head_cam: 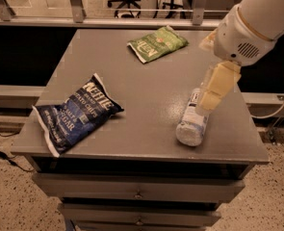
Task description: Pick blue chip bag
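Note:
The blue chip bag, dark navy with white "Kettle" lettering, lies flat at the front left of the grey table, one corner over the edge. My gripper, cream-coloured under a white arm, hangs over the right side of the table, just above the neck end of the clear water bottle. It is well to the right of the blue bag and holds nothing that I can see.
A smaller green chip bag lies at the back middle of the table. The water bottle lies on its side at the front right. Drawers sit under the tabletop. A metal railing runs behind the table.

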`<action>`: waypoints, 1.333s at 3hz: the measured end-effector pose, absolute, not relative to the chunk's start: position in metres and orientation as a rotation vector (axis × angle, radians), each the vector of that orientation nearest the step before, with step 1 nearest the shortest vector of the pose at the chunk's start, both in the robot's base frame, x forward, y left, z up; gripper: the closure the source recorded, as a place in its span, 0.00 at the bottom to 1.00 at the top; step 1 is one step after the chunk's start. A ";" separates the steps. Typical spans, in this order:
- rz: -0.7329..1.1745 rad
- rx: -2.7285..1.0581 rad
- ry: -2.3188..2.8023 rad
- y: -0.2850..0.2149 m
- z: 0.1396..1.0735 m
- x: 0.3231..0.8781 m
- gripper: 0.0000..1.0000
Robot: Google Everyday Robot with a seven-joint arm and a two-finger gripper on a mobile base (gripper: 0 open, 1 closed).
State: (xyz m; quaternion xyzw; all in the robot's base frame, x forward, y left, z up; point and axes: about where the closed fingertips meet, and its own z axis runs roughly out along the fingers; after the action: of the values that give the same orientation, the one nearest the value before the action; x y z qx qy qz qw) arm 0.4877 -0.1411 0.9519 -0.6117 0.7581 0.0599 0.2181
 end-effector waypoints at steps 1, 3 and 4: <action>0.278 -1.679 2.006 -0.098 0.945 0.506 0.00; 0.421 -1.696 1.816 0.008 0.925 0.527 0.00; 0.493 -1.723 1.783 0.064 0.881 0.531 0.00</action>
State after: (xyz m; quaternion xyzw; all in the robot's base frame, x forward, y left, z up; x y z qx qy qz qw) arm 0.5307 0.0636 0.8808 -0.6496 0.6725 0.1860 0.3020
